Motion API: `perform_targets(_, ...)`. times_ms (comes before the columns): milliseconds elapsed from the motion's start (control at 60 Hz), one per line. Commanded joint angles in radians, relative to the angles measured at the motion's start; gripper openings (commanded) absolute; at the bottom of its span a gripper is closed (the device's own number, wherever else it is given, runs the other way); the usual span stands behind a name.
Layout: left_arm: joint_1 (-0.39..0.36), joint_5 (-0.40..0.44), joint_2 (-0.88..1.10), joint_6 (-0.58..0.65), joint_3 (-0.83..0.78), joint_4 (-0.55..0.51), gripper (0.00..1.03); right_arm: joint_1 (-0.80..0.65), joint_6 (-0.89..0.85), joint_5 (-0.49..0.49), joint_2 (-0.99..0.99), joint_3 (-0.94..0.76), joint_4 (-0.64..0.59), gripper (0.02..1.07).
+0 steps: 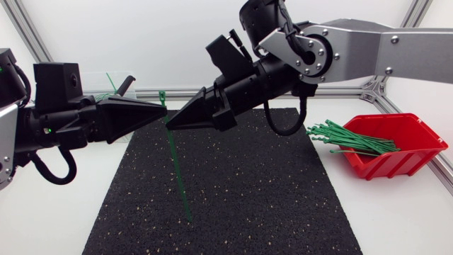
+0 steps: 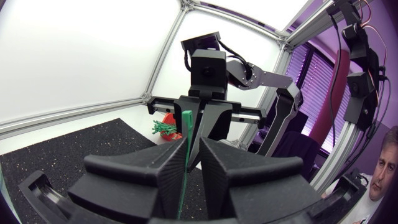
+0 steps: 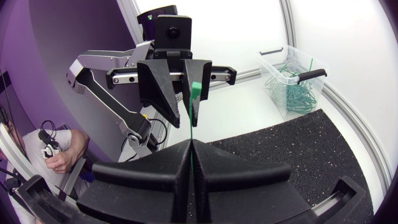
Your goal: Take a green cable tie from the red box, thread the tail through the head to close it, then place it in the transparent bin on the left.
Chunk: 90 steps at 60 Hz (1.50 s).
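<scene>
Fingers of left gripper [image 1: 163,112] and right gripper [image 1: 169,125] both look pinched on the thin green plastic cable tie [image 1: 178,170], tail dangling below them unthreaded; looping and binning to go.

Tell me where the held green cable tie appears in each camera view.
Head view: the green cable tie hangs between left gripper and right gripper, over the black mat.
Left wrist view: tie upright in the left gripper.
Right wrist view: tie upright in the right gripper.
Shared landmark: the black mat.
</scene>
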Motion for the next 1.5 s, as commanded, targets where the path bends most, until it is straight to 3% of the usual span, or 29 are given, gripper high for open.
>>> perform_targets(0,0.005,-0.003,0.009,-0.023,-0.018,0.017,0.16,-0.001,0.021,-0.005,-0.001,-0.033,0.008,0.08)
perform_targets(567,0.005,-0.003,0.009,-0.024,-0.015,0.020,0.04,0.001,0.036,-0.005,-0.012,-0.050,0.031,0.08)
perform_targets(817,0.002,-0.004,0.012,-0.037,-0.011,0.017,0.04,0.002,0.033,-0.004,-0.012,-0.039,0.033,0.08)
perform_targets(867,0.002,-0.007,0.012,-0.038,-0.009,0.014,0.04,-0.007,0.029,0.003,-0.015,-0.039,0.033,0.21)
perform_targets(883,0.002,-0.015,0.015,-0.038,-0.005,0.010,0.04,-0.018,0.027,0.007,-0.018,-0.037,0.033,0.35)
perform_targets(933,0.004,-0.019,0.025,-0.038,0.001,0.002,0.04,-0.039,0.024,0.015,-0.026,-0.036,0.025,0.57)
perform_targets(1000,0.013,-0.032,0.041,-0.037,0.020,-0.019,0.04,-0.062,-0.022,0.047,-0.039,-0.025,-0.025,0.68)
perform_targets(1117,0.016,-0.065,0.083,-0.023,0.066,-0.085,0.04,-0.071,-0.117,0.156,-0.046,-0.011,-0.102,0.70)
perform_targets(1267,0.016,-0.119,0.183,0.141,0.176,-0.329,0.04,-0.071,-0.235,0.328,-0.044,-0.042,-0.144,0.70)
perform_targets(1483,0.042,-0.124,0.282,0.223,0.248,-0.418,0.04,-0.064,-0.366,0.500,-0.012,-0.059,-0.183,0.70)
